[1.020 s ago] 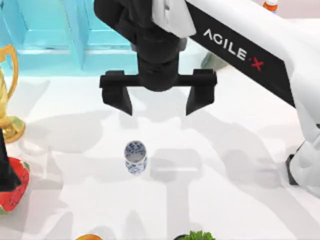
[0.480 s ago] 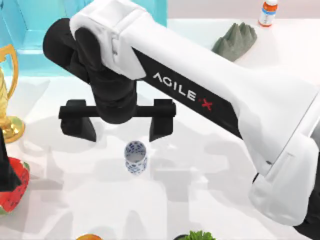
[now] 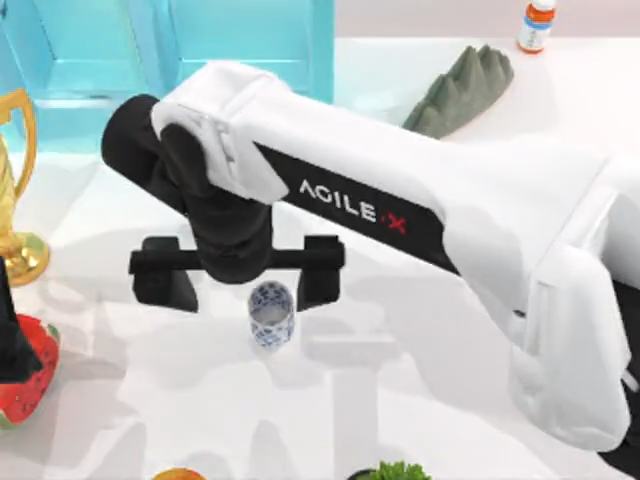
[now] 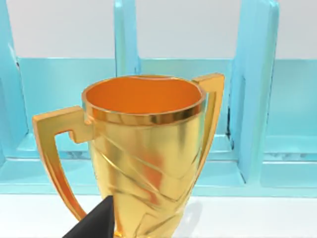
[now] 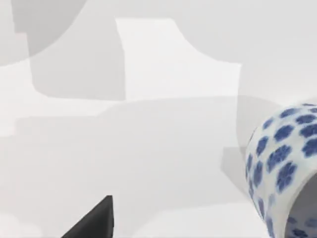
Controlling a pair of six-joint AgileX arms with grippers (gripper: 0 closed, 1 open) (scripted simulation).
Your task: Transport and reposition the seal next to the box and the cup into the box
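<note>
The cup [image 3: 271,313], white with blue flowers, stands upright on the white table near the middle front. My right gripper [image 3: 243,282] hangs open and wide just behind and above it, and its right finger [image 3: 320,273] is close to the cup's rim. The right wrist view has the cup [image 5: 285,163] off to one side and a black fingertip [image 5: 94,220] apart from it. The turquoise box [image 3: 250,40] stands at the back left. The seal is to the right of the box. My left arm [image 3: 10,340] is parked at the table's left edge.
A gold trophy [image 3: 15,180] [image 4: 143,148] stands at the left in front of the box. A watermelon slice [image 3: 30,385] lies front left. The grey seal and an orange-capped bottle [image 3: 537,25] are at the back right. Greens [image 3: 395,470] sit at the front edge.
My right arm has swung left and come down from the box's front toward the cup, staying open. The cup has not moved.
</note>
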